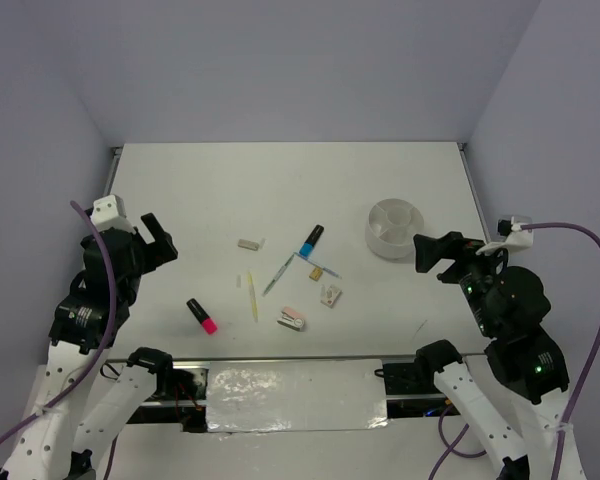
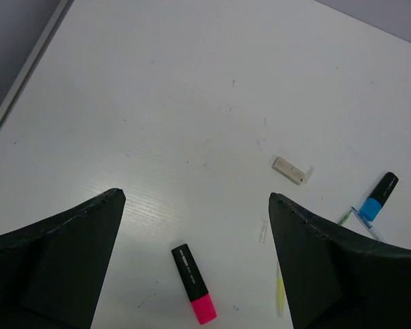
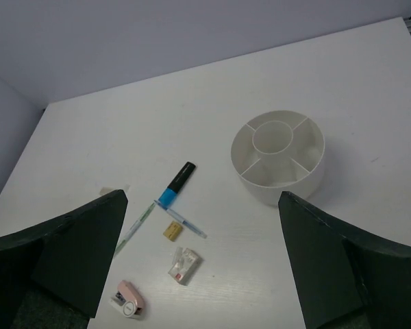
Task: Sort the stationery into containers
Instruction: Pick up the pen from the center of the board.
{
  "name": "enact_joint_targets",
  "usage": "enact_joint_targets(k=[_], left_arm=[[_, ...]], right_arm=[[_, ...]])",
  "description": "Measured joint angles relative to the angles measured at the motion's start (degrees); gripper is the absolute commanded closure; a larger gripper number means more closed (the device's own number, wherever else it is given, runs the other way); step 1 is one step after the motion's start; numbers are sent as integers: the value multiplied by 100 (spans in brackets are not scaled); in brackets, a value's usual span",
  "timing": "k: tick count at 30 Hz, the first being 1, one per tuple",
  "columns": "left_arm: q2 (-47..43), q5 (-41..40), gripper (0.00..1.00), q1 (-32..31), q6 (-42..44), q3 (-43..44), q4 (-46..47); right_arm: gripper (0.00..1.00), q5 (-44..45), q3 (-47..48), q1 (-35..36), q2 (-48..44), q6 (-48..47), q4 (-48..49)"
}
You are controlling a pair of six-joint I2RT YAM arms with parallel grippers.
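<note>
**Plainly scattered: stationery lies outside the tub**

Both arms hover with jaws spread wide. The left gripper [image 1: 159, 240] is near the pink-ended highlighter [image 1: 202, 315], and the right gripper [image 1: 432, 256] is just beside the divided round white tub [image 1: 379, 243]. The blue-ended marker [image 1: 311, 241], thin pens [image 1: 251, 296] and small erasers [image 1: 330, 295] lie mid-table [image 1: 280, 180].

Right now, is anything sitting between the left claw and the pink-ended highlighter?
Nothing visible. The left claw is open over bare table. The pink-ended highlighter lies alone, closer to the near edge and to the claw's right. The nearest other item, a thin yellow pen, lies past the highlighter, off that line.
</note>
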Motion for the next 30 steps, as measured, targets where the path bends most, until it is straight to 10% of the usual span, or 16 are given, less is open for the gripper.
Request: enact_joint_targets(k=[14, 24, 30], left_arm=[[-7, -68, 1, 52, -94, -42, 7], [151, -76, 1, 317, -142, -76, 0], [177, -55, 1, 321, -133, -76, 0]], right_arm=[[0, -1314, 33, 22, 321, 245, 599], [1, -483, 1095, 2721, 4916, 774, 1303], [43, 376, 2573, 3626, 7604, 1051, 1167]])
